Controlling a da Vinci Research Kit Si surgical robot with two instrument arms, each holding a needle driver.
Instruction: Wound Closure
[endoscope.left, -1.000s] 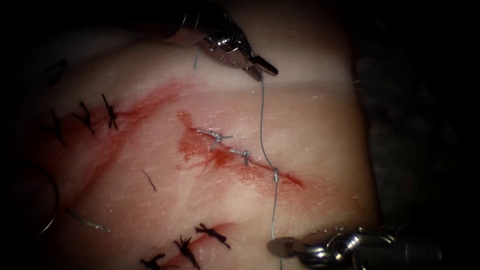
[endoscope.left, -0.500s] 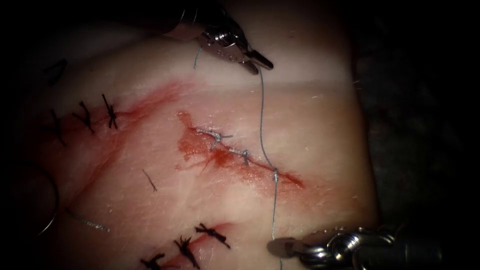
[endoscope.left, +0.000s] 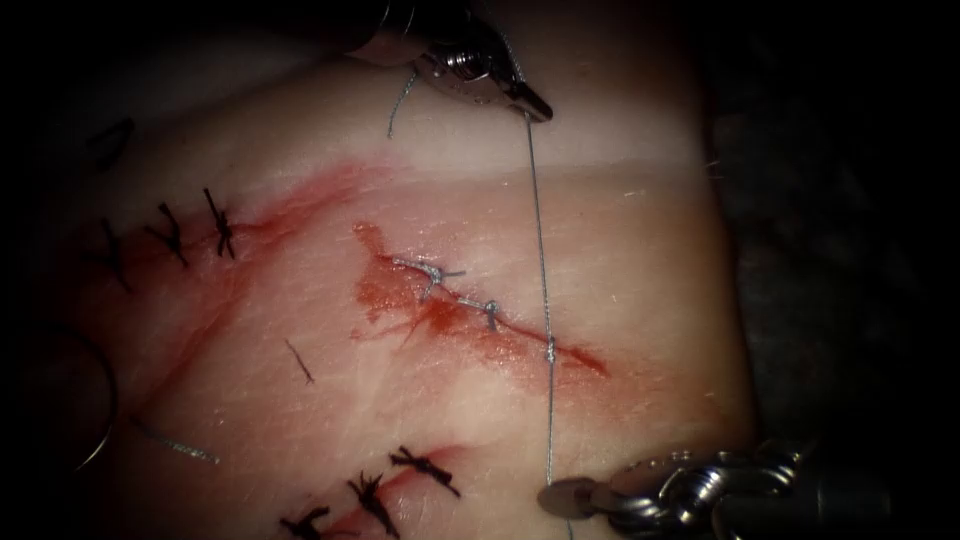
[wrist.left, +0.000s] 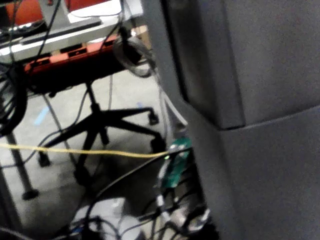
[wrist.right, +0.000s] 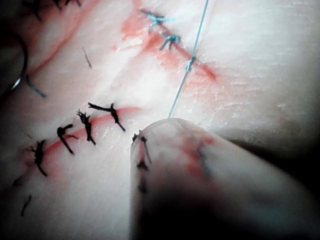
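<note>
Looks well along, judging by the cut (endoscope.left: 480, 315) in the middle of the tissue (endoscope.left: 640, 250): 2 tied stitches (endoscope.left: 435, 270) on its upper-left part, a 3rd knot (endoscope.left: 550, 348) toward its lower-right end, and only a short stretch of red fluid (endoscope.left: 585, 360) past that knot, apparently unclosed. Probably leaves securing this 3rd knot and trimming its thread (endoscope.left: 540, 230), which runs taut from the top of the frame through the knot to the bottom edge. Left tool (endoscope.left: 535, 108), at top centre: jaws narrow, pinched on the upper end of the thread, a short tail (endoscope.left: 398, 105) dangling beside it. Right tool (endoscope.left: 565, 497), at lower right: jaws pressed together on the lower end, seen close up in the right wrist view (wrist.right: 200, 170) with the thread (wrist.right: 187, 70) rising from it. Needle (endoscope.left: 105, 400): held by neither tool, a faint curve at the far left edge, well left of the cut, apparently lying free on the surface. Around it: rows of dark stitches at upper left (endoscope.left: 215, 222) and bottom centre (endoscope.left: 420, 465), and 2 loose thread ends (endoscope.left: 175, 440) at lower left. Nothing lying across the taut line or the knot.
</note>
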